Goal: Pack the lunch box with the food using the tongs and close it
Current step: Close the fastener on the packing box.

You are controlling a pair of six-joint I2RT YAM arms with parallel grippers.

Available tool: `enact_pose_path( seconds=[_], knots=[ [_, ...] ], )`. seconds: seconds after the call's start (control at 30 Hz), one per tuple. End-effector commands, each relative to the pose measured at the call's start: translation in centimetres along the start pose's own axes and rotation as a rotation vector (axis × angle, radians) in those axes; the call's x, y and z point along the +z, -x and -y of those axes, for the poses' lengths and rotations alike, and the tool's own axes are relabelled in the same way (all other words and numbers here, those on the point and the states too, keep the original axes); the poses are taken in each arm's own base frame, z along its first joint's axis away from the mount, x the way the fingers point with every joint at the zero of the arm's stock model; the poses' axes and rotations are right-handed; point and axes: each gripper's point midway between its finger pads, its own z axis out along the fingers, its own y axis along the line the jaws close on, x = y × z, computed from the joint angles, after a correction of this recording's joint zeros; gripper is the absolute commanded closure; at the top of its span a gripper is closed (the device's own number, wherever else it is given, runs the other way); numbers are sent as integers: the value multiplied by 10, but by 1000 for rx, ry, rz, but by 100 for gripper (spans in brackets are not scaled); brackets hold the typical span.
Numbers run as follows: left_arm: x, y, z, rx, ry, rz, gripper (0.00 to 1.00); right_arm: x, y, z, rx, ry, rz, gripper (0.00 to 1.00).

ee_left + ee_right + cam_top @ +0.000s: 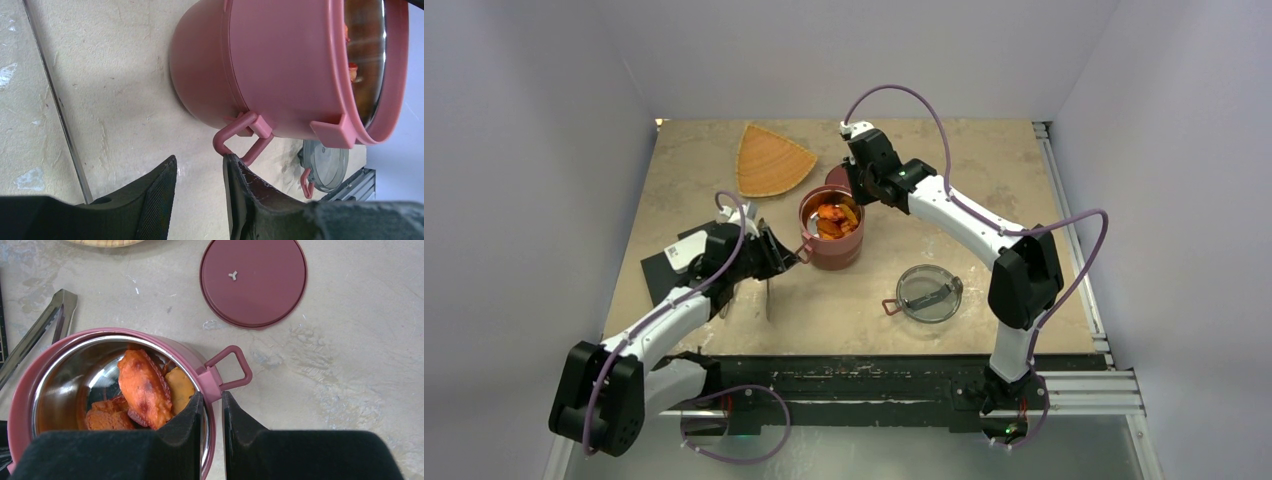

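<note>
The dark-red lunch box stands mid-table as two stacked bowls, the top one uncovered. Orange and red food lies in its steel lining. My right gripper straddles the top rim beside a side handle, one finger inside and one outside, shut on the wall. My left gripper is open at the box's left side. One fingertip touches the lower side handle, and nothing is between the fingers. The tongs lie on the table left of the box. A flat dark-red disc lid lies behind it.
The smoky clear top lid lies on the table to the right of the box. An orange fan-shaped tray sits at the back. A black mat lies under the left arm. A metal rail runs along the table's right edge.
</note>
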Motion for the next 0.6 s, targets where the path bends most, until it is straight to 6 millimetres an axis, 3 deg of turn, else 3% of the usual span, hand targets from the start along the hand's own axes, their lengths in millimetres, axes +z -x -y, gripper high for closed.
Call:
enact_pose_path(
  seconds=[0.0, 0.2, 0.57],
  knots=[
    [7, 6, 6, -3, -39, 29, 62, -9, -11, 14, 7, -59, -35, 100],
    [14, 5, 7, -20, -57, 27, 62, -10, -10, 15, 11, -63, -25, 100],
    [23, 4, 8, -33, -74, 21, 63, -22, 10, 17, 33, -70, 61, 100]
  ],
)
